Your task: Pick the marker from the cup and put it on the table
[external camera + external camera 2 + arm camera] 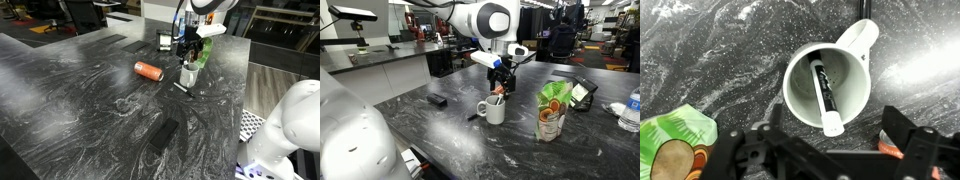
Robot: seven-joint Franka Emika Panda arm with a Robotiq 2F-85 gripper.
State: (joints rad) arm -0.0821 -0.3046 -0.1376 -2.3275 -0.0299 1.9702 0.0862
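The white cup [800, 90] with a handle stands on the black marbled table [710, 60]. The black marker [824, 88] leans inside it, its whitish end [832, 124] over the rim. My gripper [838, 130] is open, right above the cup, with one finger on either side of the marker's end and not touching it. In both exterior views the gripper [188, 50] [499, 82] hangs just over the cup [188, 76] [494, 111].
An orange can [149, 71] lies on its side left of the cup. A green snack bag [553, 110] stands close by. A clear bottle [632, 110] is at the edge, a flat black object [165, 133] nearer the front, and a small dark stick [180, 88] beside the cup.
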